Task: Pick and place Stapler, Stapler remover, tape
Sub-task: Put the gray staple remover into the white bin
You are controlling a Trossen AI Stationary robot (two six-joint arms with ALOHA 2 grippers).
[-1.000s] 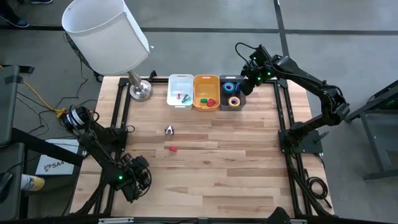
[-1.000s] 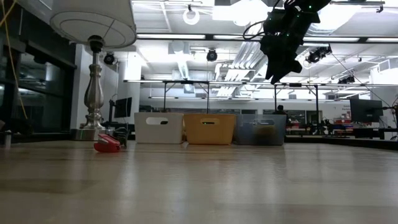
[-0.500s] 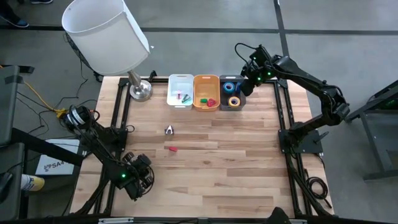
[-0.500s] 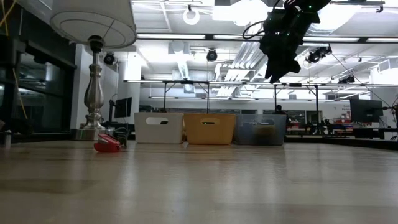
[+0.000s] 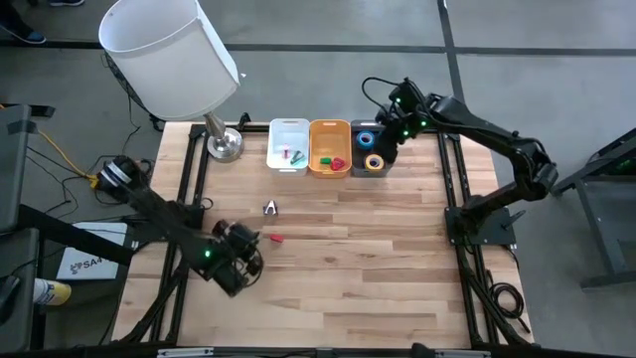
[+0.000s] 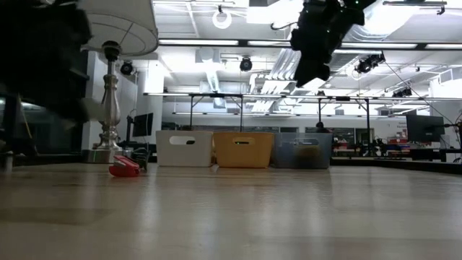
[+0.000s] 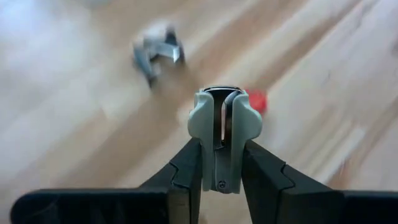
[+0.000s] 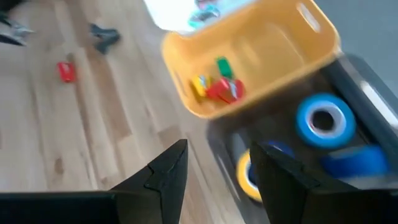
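Well, the biggest thing here is the wooden table (image 5: 378,259), with a tall lamp (image 5: 174,55) standing at its far left corner. Along the far edge sit three bins side by side: a white bin (image 5: 288,127), an orange bin (image 5: 330,127) and a grey bin (image 5: 370,127). The left arm reaches in over the near-left part of the table, and its left tool (image 7: 222,134) is clenched on a small dark metal thing between the pale pads. The right arm stretches across to the far side, where the right tool (image 8: 217,168) hangs above the grey bin with its fingers apart, holding nothing. In that grey bin lie the rolls of tape (image 8: 324,121), a blue one and a yellow one showing plainly. The orange bin holds a few small coloured pieces. Out on the bare wood lies a small red stapler (image 5: 274,239), just beyond the left tool, and a little farther toward the bins the dark metal stapler remover (image 5: 269,208).
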